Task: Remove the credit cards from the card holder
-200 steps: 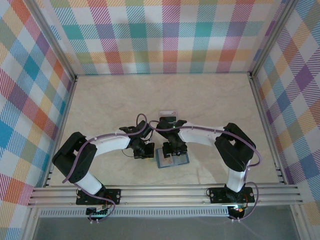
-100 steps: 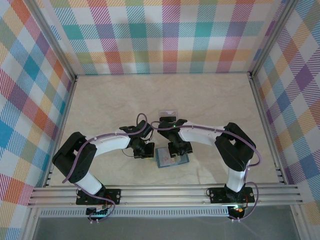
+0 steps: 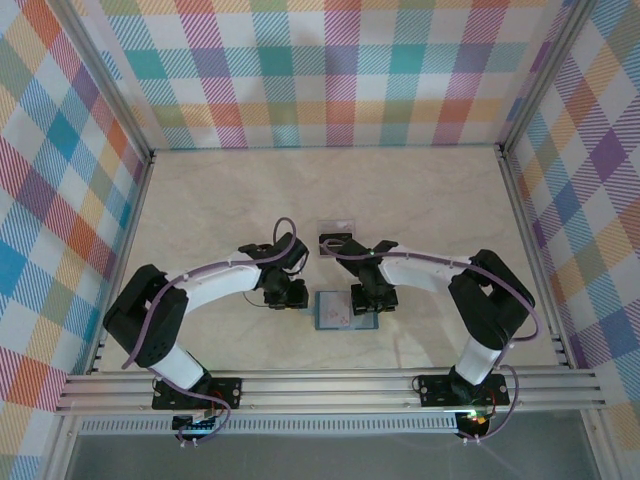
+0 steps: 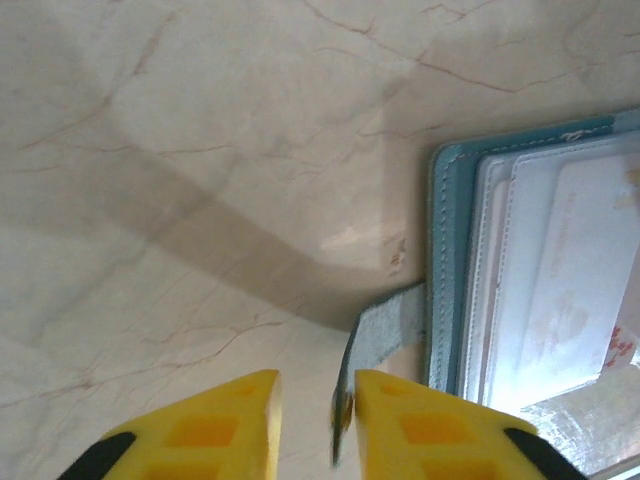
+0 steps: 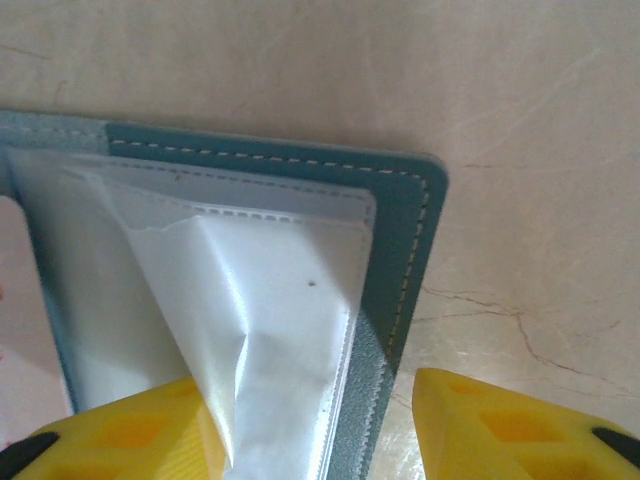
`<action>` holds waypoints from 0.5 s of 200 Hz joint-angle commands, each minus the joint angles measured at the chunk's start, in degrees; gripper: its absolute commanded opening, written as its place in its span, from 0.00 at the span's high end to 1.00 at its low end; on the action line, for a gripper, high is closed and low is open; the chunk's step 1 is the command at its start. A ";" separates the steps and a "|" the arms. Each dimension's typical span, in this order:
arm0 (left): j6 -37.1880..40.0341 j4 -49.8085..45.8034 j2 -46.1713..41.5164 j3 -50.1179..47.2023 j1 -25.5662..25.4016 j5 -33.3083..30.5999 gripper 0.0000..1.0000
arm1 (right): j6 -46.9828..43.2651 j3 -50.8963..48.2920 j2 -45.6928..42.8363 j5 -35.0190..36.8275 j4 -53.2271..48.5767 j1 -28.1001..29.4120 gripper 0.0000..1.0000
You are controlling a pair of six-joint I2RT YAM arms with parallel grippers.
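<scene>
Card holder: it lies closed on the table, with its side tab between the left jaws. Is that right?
Not closed. The card holder lies open on the table with its inner pockets facing up, as the right wrist view shows. The rest holds: its side tab sits between the jaws of the left gripper.

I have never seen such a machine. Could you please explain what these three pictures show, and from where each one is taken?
These are two robot arms bolted at a table's near edge. The top picture looks down from above: the left gripper and the right gripper meet at a teal card holder lying open on the marble table; a clear plastic rectangle lies beyond. The other two come from wrist cameras; the yellow blocks are fingers. The left gripper has the holder's side tab between its fingers. The right gripper is open around the holder's corner.
</scene>
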 commanded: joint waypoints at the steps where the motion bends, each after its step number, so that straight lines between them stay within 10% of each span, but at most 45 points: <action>1: 0.35 -5.59 -3.83 3.02 -0.41 -3.03 0.70 | 0.06 -1.25 -2.20 -2.57 1.03 -0.23 0.49; 100: -3.06 -0.79 1.79 9.06 -5.53 2.28 0.74 | 0.66 0.44 -6.91 -3.87 0.37 -0.27 0.40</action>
